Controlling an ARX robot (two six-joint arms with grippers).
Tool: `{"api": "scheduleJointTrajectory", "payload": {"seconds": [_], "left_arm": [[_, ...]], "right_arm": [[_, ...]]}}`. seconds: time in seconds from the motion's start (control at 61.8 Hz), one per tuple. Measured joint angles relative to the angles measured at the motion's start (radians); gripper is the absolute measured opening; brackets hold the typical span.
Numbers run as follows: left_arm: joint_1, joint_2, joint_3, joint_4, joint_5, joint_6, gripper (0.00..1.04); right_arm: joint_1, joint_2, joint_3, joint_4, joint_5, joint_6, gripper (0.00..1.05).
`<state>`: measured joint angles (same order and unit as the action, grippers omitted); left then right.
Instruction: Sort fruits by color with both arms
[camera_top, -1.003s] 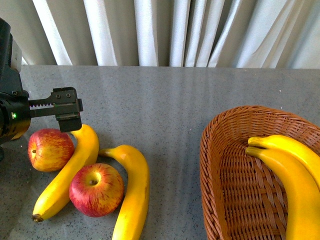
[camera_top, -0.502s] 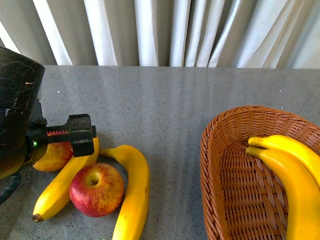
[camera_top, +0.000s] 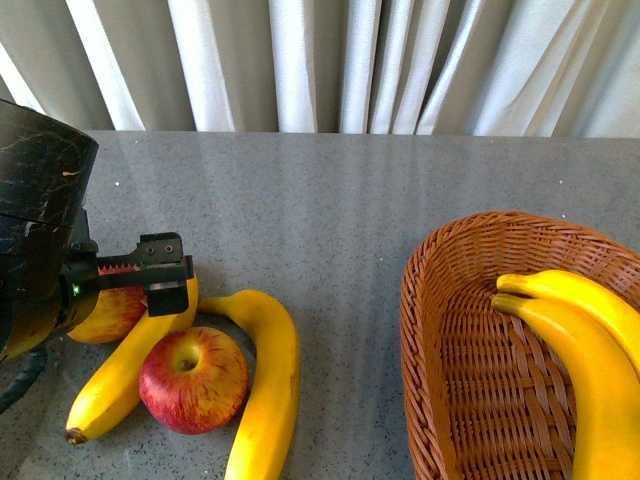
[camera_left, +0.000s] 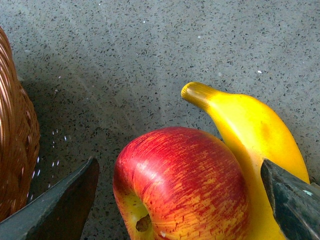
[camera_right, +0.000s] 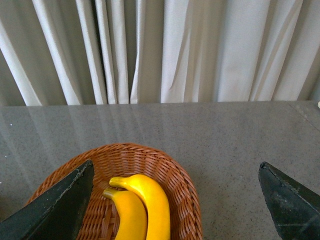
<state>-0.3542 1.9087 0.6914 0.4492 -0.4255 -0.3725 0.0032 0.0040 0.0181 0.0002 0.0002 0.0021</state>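
My left gripper (camera_top: 150, 275) is open and hangs over the far-left red apple (camera_top: 105, 312), hiding most of it. In the left wrist view a red apple (camera_left: 185, 185) streaked with yellow lies between the open jaws of the left gripper (camera_left: 179, 167). A banana (camera_left: 250, 135) lies against it by one jaw. A second apple (camera_top: 193, 378) lies between two bananas (camera_top: 125, 375) (camera_top: 265, 385) on the table. Two more bananas (camera_top: 590, 370) lie in the wicker basket (camera_top: 450, 350). My right gripper (camera_right: 176, 167) is open and empty on the near side, short of the basket (camera_right: 165, 165) and its bananas (camera_right: 145, 200).
The grey speckled table (camera_top: 330, 200) runs back to white curtains (camera_top: 330, 60). The basket takes up the near right. Another basket's edge shows in the left wrist view (camera_left: 15, 150).
My left arm has come down and toward the near right over the far-left apple, now covering most of it. In the last half second it barely moved. The fruits have not moved.
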Motion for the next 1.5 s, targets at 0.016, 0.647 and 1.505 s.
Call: {"api": "scheduleJointTrajectory", "payload": {"seconds": [0.016,0.647,1.505], "left_arm": [[0.000,0.001,0.000,-0.001,0.000,0.000,0.96],[0.000,0.008,0.003,-0.010,-0.005,-0.002,0.67],[0.001,-0.338,-0.053,-0.031,-0.099,0.091,0.64]], "right_arm": [[0.000,0.000,0.000,0.000,0.000,0.000,0.96],[0.000,0.000,0.000,0.000,0.000,0.000,0.96],[0.000,0.000,0.000,0.000,0.000,0.000,0.96]]}}
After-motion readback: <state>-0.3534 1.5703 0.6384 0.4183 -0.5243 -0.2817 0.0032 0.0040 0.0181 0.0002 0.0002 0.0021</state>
